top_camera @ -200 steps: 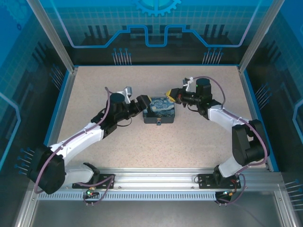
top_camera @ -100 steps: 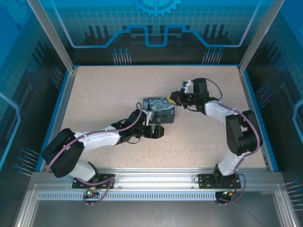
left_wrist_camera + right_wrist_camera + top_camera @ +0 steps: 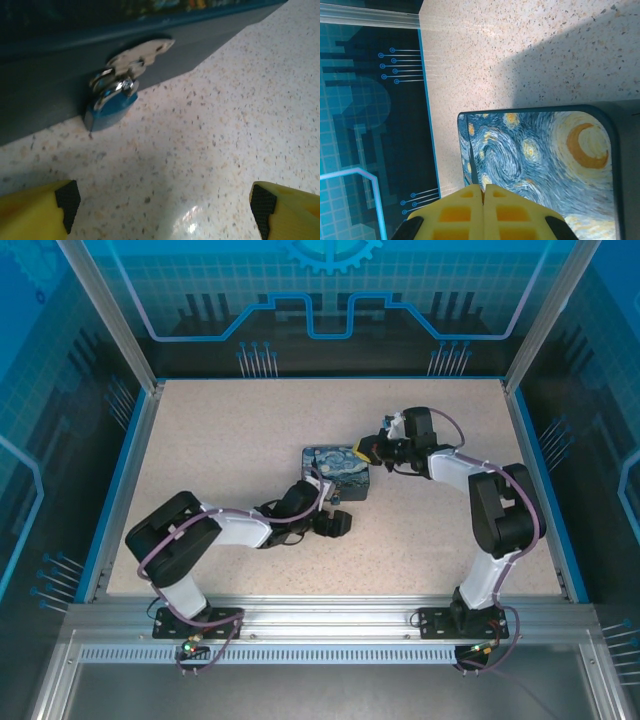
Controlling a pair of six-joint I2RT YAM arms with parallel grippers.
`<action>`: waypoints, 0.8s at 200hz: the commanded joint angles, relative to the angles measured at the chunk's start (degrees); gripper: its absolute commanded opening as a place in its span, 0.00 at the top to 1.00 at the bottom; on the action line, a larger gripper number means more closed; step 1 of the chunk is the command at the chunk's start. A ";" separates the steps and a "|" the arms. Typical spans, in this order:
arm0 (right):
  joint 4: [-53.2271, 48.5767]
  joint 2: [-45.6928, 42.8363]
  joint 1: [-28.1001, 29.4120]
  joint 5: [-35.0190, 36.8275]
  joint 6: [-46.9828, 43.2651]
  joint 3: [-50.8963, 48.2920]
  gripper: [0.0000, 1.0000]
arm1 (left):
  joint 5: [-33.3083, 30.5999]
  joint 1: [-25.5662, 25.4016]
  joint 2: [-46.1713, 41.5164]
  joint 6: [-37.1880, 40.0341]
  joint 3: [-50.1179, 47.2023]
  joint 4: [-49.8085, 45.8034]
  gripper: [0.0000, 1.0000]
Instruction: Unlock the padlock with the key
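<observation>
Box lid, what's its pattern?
Box lid: swirly blue night sky, yellow moon; best in right wrist view.

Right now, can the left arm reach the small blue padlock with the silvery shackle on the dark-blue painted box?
Probably yes. The left gripper is open and faces the padlock, with only bare speckled tabletop between them and nothing in the way.

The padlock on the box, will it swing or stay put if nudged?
The padlock probably pivots rather than slides: its shackle hangs through the hasp. It looks smooth, so likely slippery to pinch. Its base seems to rest on the table, limiting swing.
</observation>
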 commanded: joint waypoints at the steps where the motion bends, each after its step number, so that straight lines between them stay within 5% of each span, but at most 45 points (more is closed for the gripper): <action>1: -1.09 0.83 -0.65 -0.27 -0.14 1.98 1.00 | -6.04 -1.11 3.01 2.98 -0.82 7.07 0.09; 73: -3.52 0.57 -0.51 0.10 -1.63 2.22 1.00 | -18.08 -4.02 9.16 6.05 -0.17 13.20 0.09; 160: -5.56 1.29 -0.16 0.52 -3.23 2.84 1.00 | -6.40 -4.71 10.75 0.90 1.79 18.53 0.09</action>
